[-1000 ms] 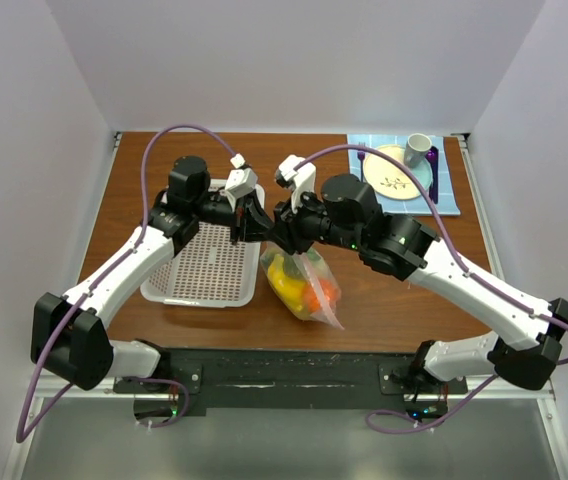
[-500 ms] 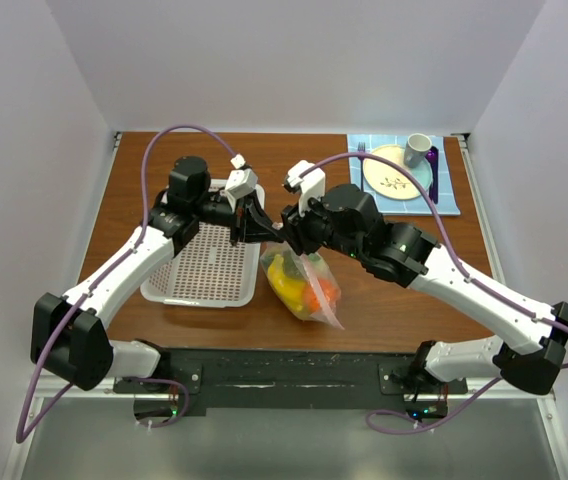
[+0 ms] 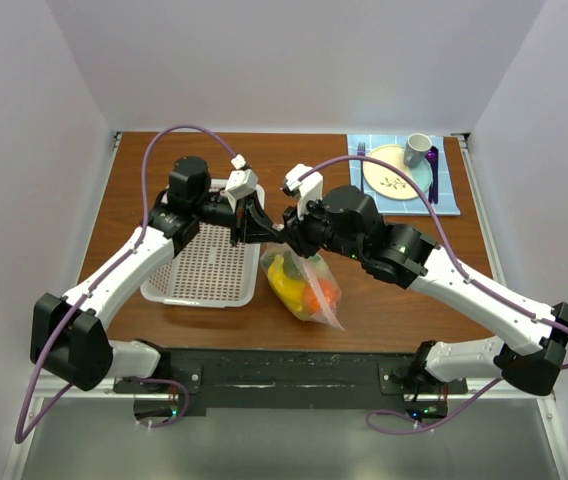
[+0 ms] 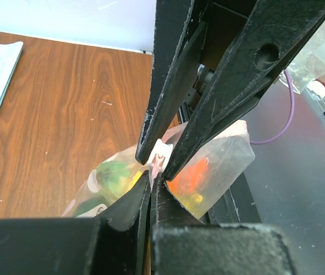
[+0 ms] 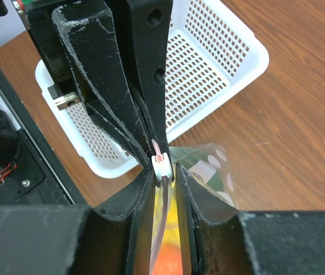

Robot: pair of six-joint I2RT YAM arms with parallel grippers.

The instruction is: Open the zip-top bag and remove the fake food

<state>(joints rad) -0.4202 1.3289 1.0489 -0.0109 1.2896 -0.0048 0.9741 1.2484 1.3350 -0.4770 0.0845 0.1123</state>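
The zip-top bag [image 3: 304, 288] hangs between both grippers above the table's front middle. Through the clear plastic I see the fake food: a yellow banana [image 3: 286, 280], an orange-red fruit [image 3: 322, 293], and green pieces [image 4: 114, 175]. My left gripper [image 3: 270, 232] is shut on the pinkish zip strip [image 4: 154, 167]. My right gripper [image 3: 287, 238] faces it tip to tip and is closing around the white zip slider [image 5: 162, 165]. In the left wrist view the left gripper [image 4: 153, 179] meets the right fingers [image 4: 179, 154] at the slider. In the right wrist view the right gripper [image 5: 165, 173] straddles the bag's top edge.
A white perforated basket [image 3: 209, 262] stands left of the bag, under the left arm; it also shows in the right wrist view [image 5: 208, 69]. A blue mat [image 3: 449, 195] at the back right holds a yellow plate [image 3: 392, 172], a cup [image 3: 417, 150] and cutlery.
The right arm's wrist has shifted slightly to the right and turned a little. The bag hangs in the same place. The left arm has not moved.
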